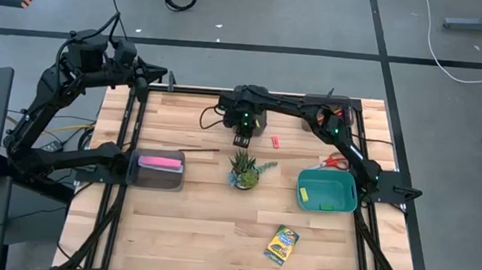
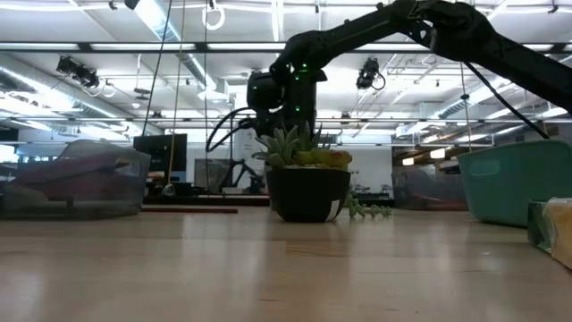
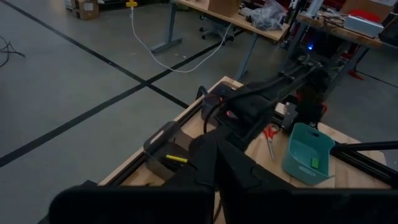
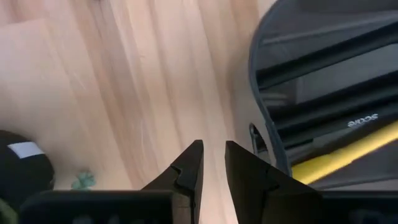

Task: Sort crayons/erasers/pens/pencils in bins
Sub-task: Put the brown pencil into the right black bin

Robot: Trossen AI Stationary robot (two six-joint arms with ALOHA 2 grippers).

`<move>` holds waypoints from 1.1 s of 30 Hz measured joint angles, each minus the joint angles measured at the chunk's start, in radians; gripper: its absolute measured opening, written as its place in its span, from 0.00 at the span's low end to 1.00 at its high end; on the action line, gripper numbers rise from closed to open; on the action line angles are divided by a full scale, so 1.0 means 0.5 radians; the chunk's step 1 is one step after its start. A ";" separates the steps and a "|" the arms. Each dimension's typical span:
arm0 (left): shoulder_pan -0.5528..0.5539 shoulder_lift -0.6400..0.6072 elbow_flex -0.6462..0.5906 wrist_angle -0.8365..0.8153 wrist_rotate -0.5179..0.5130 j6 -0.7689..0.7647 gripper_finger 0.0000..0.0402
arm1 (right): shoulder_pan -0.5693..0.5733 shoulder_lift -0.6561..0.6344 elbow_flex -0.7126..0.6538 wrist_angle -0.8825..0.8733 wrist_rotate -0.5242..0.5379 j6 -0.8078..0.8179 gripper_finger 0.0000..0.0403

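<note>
Now right hand slightly spread, empty, beside grey bin holding yellow pen.

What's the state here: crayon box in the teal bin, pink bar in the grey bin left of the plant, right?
One thing is off. The crayon box is not in the teal bin; it lies on the bare table, apart from the bin, as the high view shows. The pink bar is in the grey bin left of the plant.
</note>
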 joint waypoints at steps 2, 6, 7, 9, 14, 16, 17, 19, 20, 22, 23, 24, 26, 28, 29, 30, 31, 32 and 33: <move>-0.001 0.000 0.000 0.000 0.000 0.000 0.03 | -0.018 -0.001 0.000 0.001 -0.064 -0.011 0.19; 0.000 0.000 0.000 0.000 0.000 -0.002 0.01 | -0.016 -0.001 0.000 -0.028 -0.167 0.019 0.19; 0.000 0.000 0.000 0.000 0.000 -0.008 0.02 | -0.004 -0.001 0.000 -0.039 -0.173 0.028 0.19; 0.000 0.000 0.000 0.000 0.000 -0.015 0.03 | 0.031 -0.003 0.000 -0.048 -0.158 0.026 0.19; -0.001 0.000 0.000 0.000 0.000 -0.015 0.04 | 0.117 -0.067 0.019 0.018 0.001 -0.059 0.19; -0.001 0.000 0.000 0.000 0.000 -0.015 0.02 | 0.142 -0.140 0.026 0.099 0.011 -0.061 0.19; 0.000 0.000 0.000 0.000 0.000 -0.016 0.02 | 0.148 -0.180 0.027 0.135 0.010 -0.049 0.19; 0.000 -0.001 0.000 0.001 0.000 -0.016 0.01 | 0.161 -0.248 0.027 0.240 0.007 -0.019 0.19; -0.001 -0.001 0.000 0.000 0.000 -0.016 0.01 | 0.171 -0.280 0.027 0.299 0.001 -0.006 0.19; 0.000 0.000 0.000 0.000 0.000 -0.016 0.03 | 0.202 -0.327 0.027 0.441 -0.037 -0.009 0.19; 0.000 0.000 0.000 0.001 0.000 -0.014 0.04 | 0.219 -0.348 0.027 0.541 -0.087 -0.015 0.19; -0.001 -0.001 0.000 0.000 0.000 -0.012 0.05 | 0.244 -0.353 0.030 0.637 -0.133 -0.014 0.19; 0.000 0.000 0.000 0.001 0.000 0.015 0.07 | 0.294 -0.349 0.031 0.844 -0.229 0.022 0.19; -0.001 -0.001 0.000 0.000 0.000 0.038 0.06 | 0.353 -0.320 0.031 0.970 -0.276 0.022 0.19; 0.000 -0.001 0.000 0.000 0.000 0.037 0.06 | 0.379 -0.309 0.031 1.012 -0.278 0.017 0.19; 0.000 -0.004 0.000 0.000 0.000 0.030 0.05 | 0.399 -0.298 0.029 0.990 -0.283 0.016 0.19; 0.000 -0.004 0.000 -0.001 0.000 0.014 0.04 | 0.421 -0.274 0.029 0.973 -0.288 0.016 0.19; 0.000 -0.006 0.000 0.001 0.000 -0.014 0.04 | 0.438 -0.258 0.030 0.982 -0.302 0.018 0.19; 0.000 -0.008 0.000 0.001 0.000 -0.033 0.03 | 0.445 -0.245 0.028 0.953 -0.313 0.025 0.20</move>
